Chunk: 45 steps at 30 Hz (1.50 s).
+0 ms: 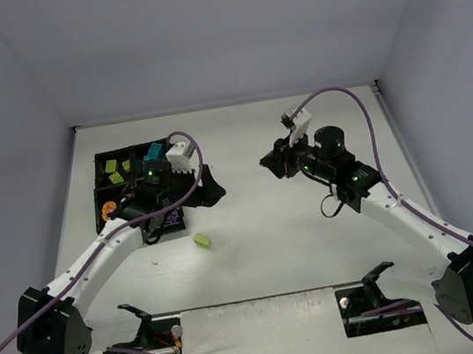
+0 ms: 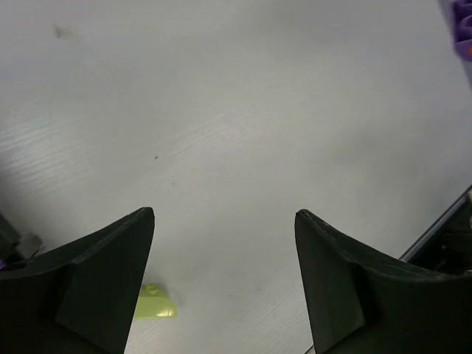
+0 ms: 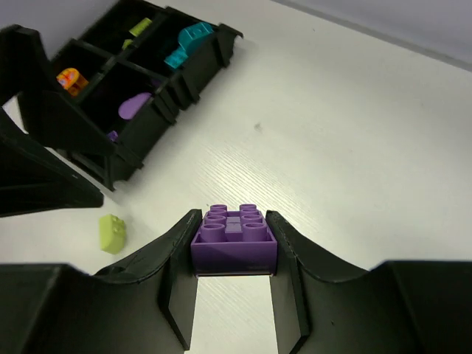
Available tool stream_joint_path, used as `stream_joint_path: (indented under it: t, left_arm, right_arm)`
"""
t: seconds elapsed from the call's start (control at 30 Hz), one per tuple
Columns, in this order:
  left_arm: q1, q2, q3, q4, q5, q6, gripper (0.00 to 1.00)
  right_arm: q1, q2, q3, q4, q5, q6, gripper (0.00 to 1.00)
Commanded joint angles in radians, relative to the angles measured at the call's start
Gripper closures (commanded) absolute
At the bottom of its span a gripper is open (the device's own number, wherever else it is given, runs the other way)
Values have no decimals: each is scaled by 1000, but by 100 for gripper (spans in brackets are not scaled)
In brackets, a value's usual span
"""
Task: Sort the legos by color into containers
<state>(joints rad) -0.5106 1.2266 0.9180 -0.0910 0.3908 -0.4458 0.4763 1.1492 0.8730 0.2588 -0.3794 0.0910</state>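
Observation:
The black tray (image 1: pixel 100 194) sits at the back left, with four compartments. They hold yellow-green bricks (image 1: pixel 113 170), a cyan brick (image 1: pixel 154 151), an orange brick (image 1: pixel 109 207) and purple pieces (image 1: pixel 171 214). My right gripper (image 3: pixel 232 214) is shut on a purple brick (image 3: pixel 234 240), held above the table's middle, right of the tray (image 3: pixel 177 88). My left gripper (image 2: pixel 225 214) is open and empty, just right of the tray (image 1: pixel 207 187). A yellow-green brick (image 1: pixel 202 242) lies loose on the table; it also shows in the left wrist view (image 2: pixel 155 302) and the right wrist view (image 3: pixel 112 234).
White walls enclose the table on three sides. Two black stands (image 1: pixel 142 320) (image 1: pixel 372 281) sit at the near edge by the arm bases. Purple cables loop over both arms. A purple piece (image 2: pixel 463 29) shows at the left wrist view's top right corner.

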Motion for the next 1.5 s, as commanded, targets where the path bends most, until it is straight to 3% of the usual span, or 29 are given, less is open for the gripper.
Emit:
stream_joint_path:
  t: [0.0, 0.2, 0.33, 0.6, 0.77, 0.97, 1.37, 1.47]
  left_arm:
    - [-8, -9, 7, -165, -133, 67, 30]
    - [-34, 92, 39, -315, -181, 125, 27]
    - [-57, 123, 82, -446, -230, 69, 25]
    - [-202, 126, 117, -579, -522, -346, 25]
    - [-227, 194, 114, -602, -570, -514, 25]
    - [-230, 249, 131, -647, -653, -623, 35]
    - [-229, 367, 102, -584, -638, -688, 52]
    - [-229, 358, 101, -593, -662, -694, 65]
  right_arm:
    - [-8, -39, -9, 11, 77, -48, 100]
    - [-8, -48, -32, 8, 71, -57, 100]
    - [-8, -59, -45, 8, 63, -59, 100]
    - [-8, -82, -75, 7, 66, -51, 99]
    - [-8, -83, -78, 7, 60, -50, 99]
    - [-8, -101, -85, -3, 56, -56, 99]
    - [-10, -143, -106, -13, 51, -66, 99]
    - [-8, -152, -115, -16, 54, -70, 99]
